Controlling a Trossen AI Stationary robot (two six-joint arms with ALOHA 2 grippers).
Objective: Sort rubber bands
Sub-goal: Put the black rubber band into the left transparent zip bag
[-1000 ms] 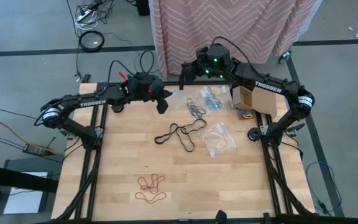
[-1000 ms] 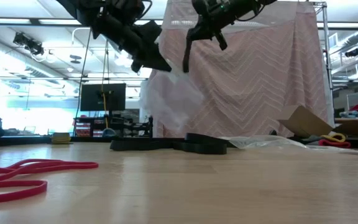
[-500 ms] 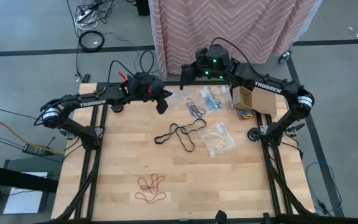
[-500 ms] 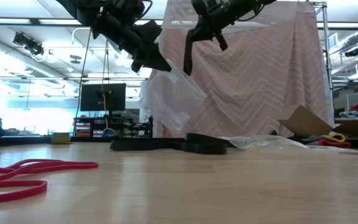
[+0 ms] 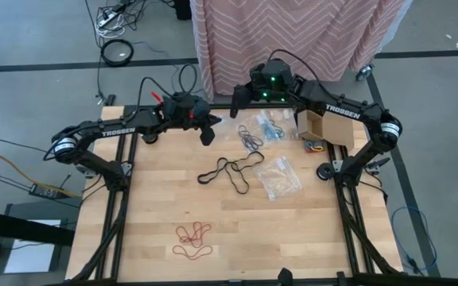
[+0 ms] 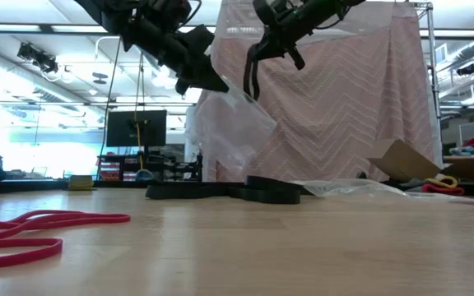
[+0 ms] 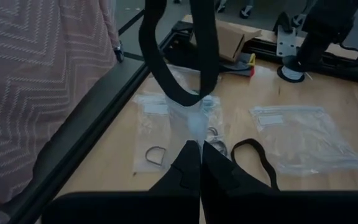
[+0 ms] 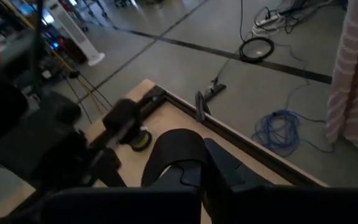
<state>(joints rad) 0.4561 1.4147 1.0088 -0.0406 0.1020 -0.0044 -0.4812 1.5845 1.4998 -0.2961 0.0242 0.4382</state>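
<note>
My left gripper is shut on a clear plastic bag, which hangs under it above the table's far middle. Close by, my right gripper is shut on a black rubber band that dangles as a loop just over the bag's top. More black rubber bands lie loose at mid table. Red rubber bands lie near the front edge. Dark and teal-blue bands lie in clear bags at the far side. My left gripper pinches the bag's top edge between its two shut fingers, which slant down toward the table's right. The bag hangs slack below them; whether its lower end reaches the table I cannot tell. My right gripper holds the black band between its shut fingers, at the loop's upper part. The fingers slant down toward the table's left. The loop hangs free below them, clear of the table, with its lower end by the bag's top.
Another clear bag lies flat right of centre. An open cardboard box with coloured bands beside it stands at the far right. A pink chevron cloth hangs beyond the far edge.
The black band's hanging end has drifted slightly toward the bag. The bag's upper part has spread out sideways under the band. My left arm stays where it was; my right gripper has come down slightly.
</note>
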